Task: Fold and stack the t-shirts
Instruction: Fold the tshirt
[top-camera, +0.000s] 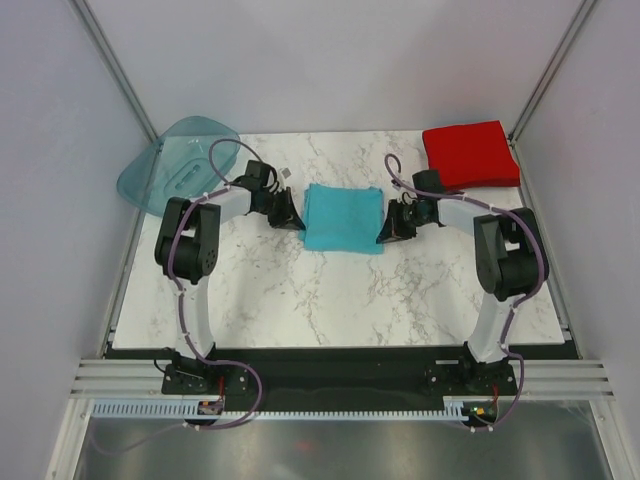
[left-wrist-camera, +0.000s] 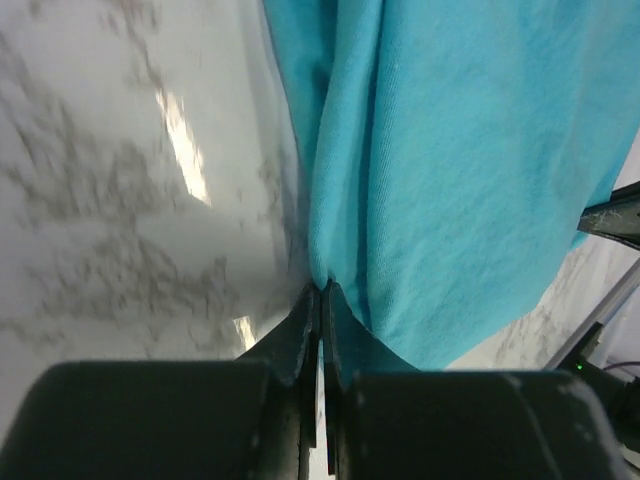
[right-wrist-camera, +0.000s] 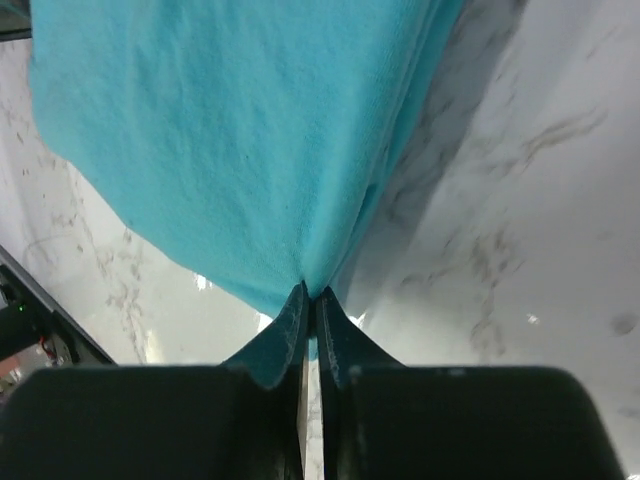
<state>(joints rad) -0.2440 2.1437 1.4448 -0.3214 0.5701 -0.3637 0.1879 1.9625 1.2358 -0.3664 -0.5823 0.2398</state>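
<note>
A white marbled surface (top-camera: 300, 300) fills the middle of the frame. At its centre lies the teal shirt (top-camera: 344, 217), folded into a rectangle between the two hands. The left hand (top-camera: 297, 220) is clenched on the shirt's left edge, a pinch of cloth caught between its tips. The right hand (top-camera: 385, 233) is clenched the same way on the right edge. Farther back, the red shirt (top-camera: 470, 153) sits as a folded square at upper right, well apart. A translucent tray (top-camera: 180, 165) rests at the upper left corner.

One folded turquoise cloth t-shirt (top-camera: 343, 218), one folded red cloth t-shirt (top-camera: 470, 154), one translucent teal plastic tray (top-camera: 180, 160), one white marble table (top-camera: 300, 290).
</note>
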